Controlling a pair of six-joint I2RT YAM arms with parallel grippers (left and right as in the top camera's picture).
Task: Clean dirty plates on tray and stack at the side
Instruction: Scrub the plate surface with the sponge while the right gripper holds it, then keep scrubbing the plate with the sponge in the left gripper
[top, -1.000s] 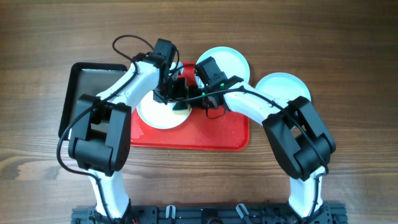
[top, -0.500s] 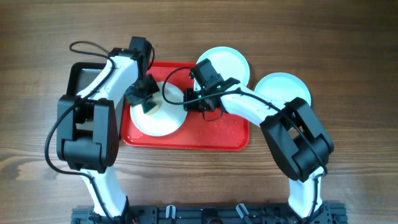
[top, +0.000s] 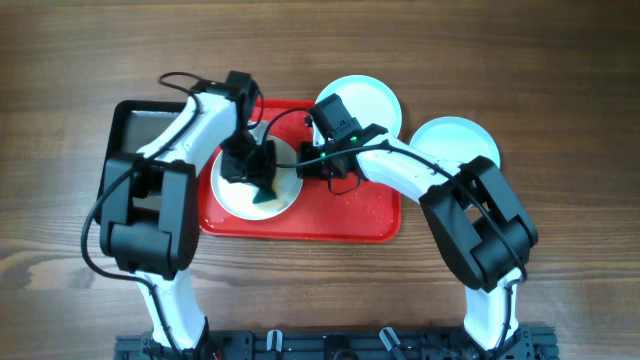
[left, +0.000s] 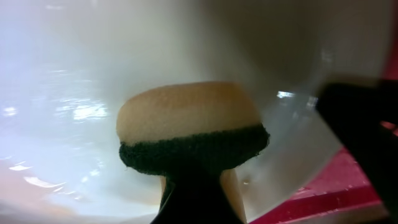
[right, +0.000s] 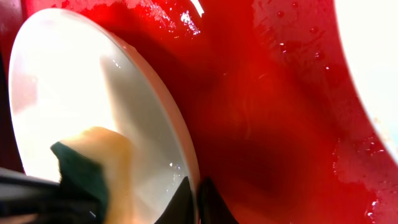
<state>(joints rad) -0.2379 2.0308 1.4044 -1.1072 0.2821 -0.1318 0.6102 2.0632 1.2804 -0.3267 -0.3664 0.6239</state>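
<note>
One plate (top: 230, 195) lies on the red tray (top: 350, 215), and it looks tilted in the right wrist view. My left gripper (top: 258, 180) is shut on a yellow sponge with a dark green scouring layer (left: 189, 121), which presses against the wet inside of that plate (left: 68, 93). My right gripper (top: 304, 165) is shut on the plate's right rim (right: 180, 155), one finger on each side. A second plate (top: 365, 100) sits at the tray's back edge. A third plate (top: 452, 140) rests on the table to the right.
A black tray (top: 125, 140) lies left of the red tray, under my left arm. Water drops and a wet film cover the red tray floor (right: 273, 124). The left arm crosses over the tray's left half, the right arm over its right half. Bare wooden table (top: 560, 80) surrounds everything.
My left gripper swung with the sponge to the plate's left side, then came back toward its middle. The right gripper has kept its hold on the rim without moving.
</note>
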